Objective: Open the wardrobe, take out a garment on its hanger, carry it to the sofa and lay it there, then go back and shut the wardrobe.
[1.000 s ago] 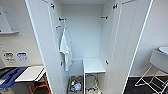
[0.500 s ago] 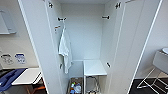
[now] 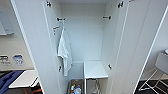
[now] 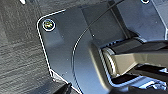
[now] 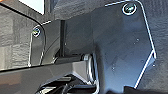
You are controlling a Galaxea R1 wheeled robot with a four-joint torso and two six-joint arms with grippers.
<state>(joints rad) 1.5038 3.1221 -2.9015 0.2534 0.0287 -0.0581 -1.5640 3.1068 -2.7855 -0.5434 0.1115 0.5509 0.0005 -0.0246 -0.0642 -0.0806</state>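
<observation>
Head view: the wardrobe [image 3: 85,37] stands directly ahead with both doors swung wide, left door [image 3: 37,47] and right door [image 3: 140,42] framing a plain white interior.
Grippers: state cannot be told for either; the left and right wrist views show dark robot plates and jointed bars over grey carpet [image 4: 17,57], and the fingers cannot be made out (nothing visibly held).
Hooks: black hooks on the inner side walls, one upper left [image 3: 60,19], one upper right [image 3: 107,17].
White shirt: hangs from the left hook against the left inner wall [image 3: 64,51], reaching down toward the lower part of the cabinet.
Interior shelf: a white ledge [image 3: 94,69] at the lower right of the interior, its top bare.
Container: a low bin [image 3: 75,88] on the floor under the shirt, cut off by the frame edge; it holds small items, some blue, too blurred to identify.
Left of wardrobe: a white table top [image 3: 23,79] with blue fabric [image 3: 7,80] beside it, partly cut off.
Right of wardrobe: a white chair [image 3: 160,72] with thin metal legs, cut off at the edge.
</observation>
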